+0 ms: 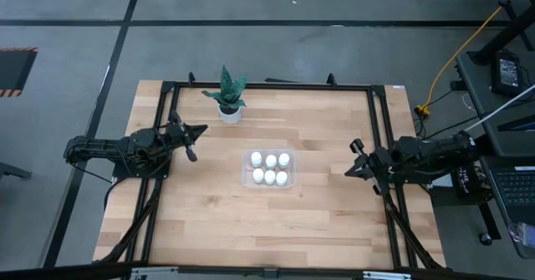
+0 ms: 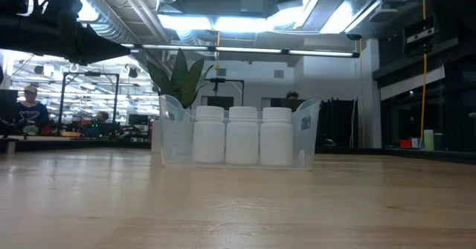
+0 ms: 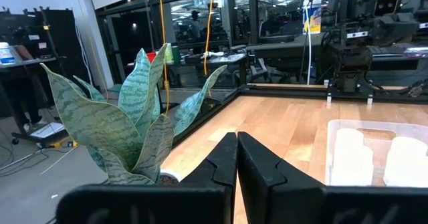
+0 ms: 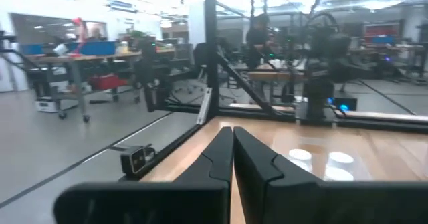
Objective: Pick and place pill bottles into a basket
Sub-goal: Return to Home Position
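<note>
So the pill bottles (image 1: 271,168) are all sitting inside the basket (image 1: 247,182), and that clear basket is sitting pretty much in the middle of the table (image 1: 209,221), well apart from all four edges. From above the white tops are lining up in two rows. From table height, three bottles are standing upright side by side behind the front wall.

The left tool (image 1: 201,131) is hanging over the table near its left edge, well clear of the basket. Its fingers are pressing together with barely a slit between them, and they aren't holding anything. The right tool (image 1: 348,172) is doing the same thing near the right edge, fingers closed up on nothing and tips pointing in toward the middle.

The little white plant pot (image 1: 230,111) with the green striped leaves is standing near the back edge, closer to the left corner and not far from the left tool. Nothing is touching the basket.
</note>
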